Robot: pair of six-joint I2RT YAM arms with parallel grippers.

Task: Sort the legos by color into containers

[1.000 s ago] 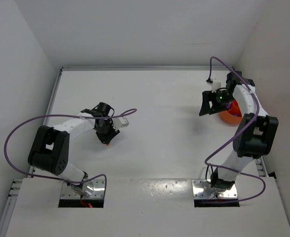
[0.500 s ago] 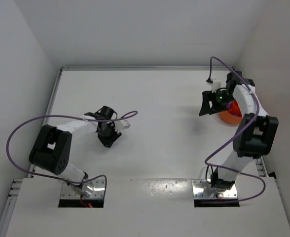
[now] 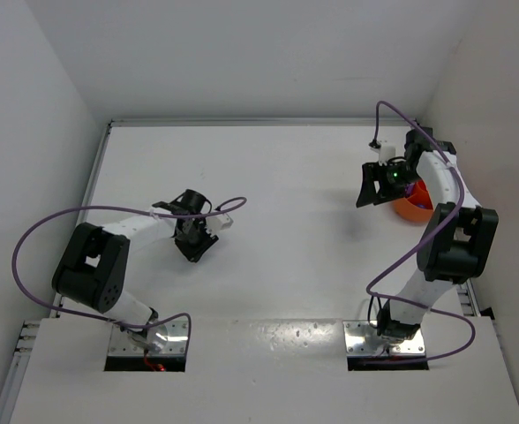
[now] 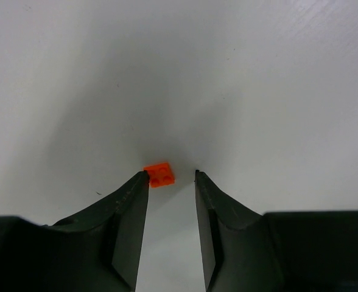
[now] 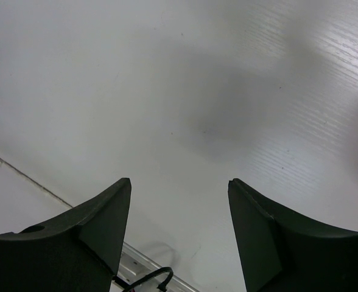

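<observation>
You held the left gripper (image 4: 171,173) low over the white table (image 4: 258,73), well apart from the containers, with its jaws partly spread and pinching nothing. The small orange-red plastic lego brick (image 4: 159,174) lay flat on the table right at the tips. It touched the finger on the left of the wrist view and stood clear of the other one, so it sat off-centre in the gap.

To make this pick well, I judged that you needed to slide the gripper a little toward the brick's side until it lay mid-gap. Then you would have to sink the tips further, so they met its side walls rather than its top edge. A slow close seemed wise — a speck this light would likely skid or flip if one finger reached it first.

The brick looked almost square, so it had barely any long axis. If anything, its wider side ran across the gap, turned slightly askew to the line between the tips. Its studded face seemed to point up toward the camera, though it was too small to be sure.

Your right gripper (image 3: 374,196) hung just beside the orange round plastic bowl (image 3: 414,208) at the table's right edge — jaws wide apart, nothing between them.
</observation>
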